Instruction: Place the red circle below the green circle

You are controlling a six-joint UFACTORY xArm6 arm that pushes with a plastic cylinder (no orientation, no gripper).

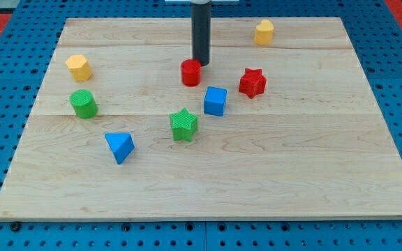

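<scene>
My tip (200, 64) is set just above-right of the red cylindrical block (191, 72), apparently touching; nothing gripped. Push needed down-left, to below the green cylindrical block (84, 104).

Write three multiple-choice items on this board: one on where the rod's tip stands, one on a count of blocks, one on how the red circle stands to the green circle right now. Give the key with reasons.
1. Where is my tip?
A. Just above the red circle, toward the view's top
B. Beside the blue triangle
C. At the board's bottom edge

2. How many green blocks lie on the board?
A. One
B. Two
C. Three

3. How does the red circle stand to the green circle?
A. Touching it
B. Directly below it
C. Apart, off to the view's right and a little higher

Key: 1 A, the rod ends right at the red circle's upper edge. 2 B, the green circle and the green star are the only green ones. 3 C, bare wood separates them, so the placement is not yet done.
</scene>
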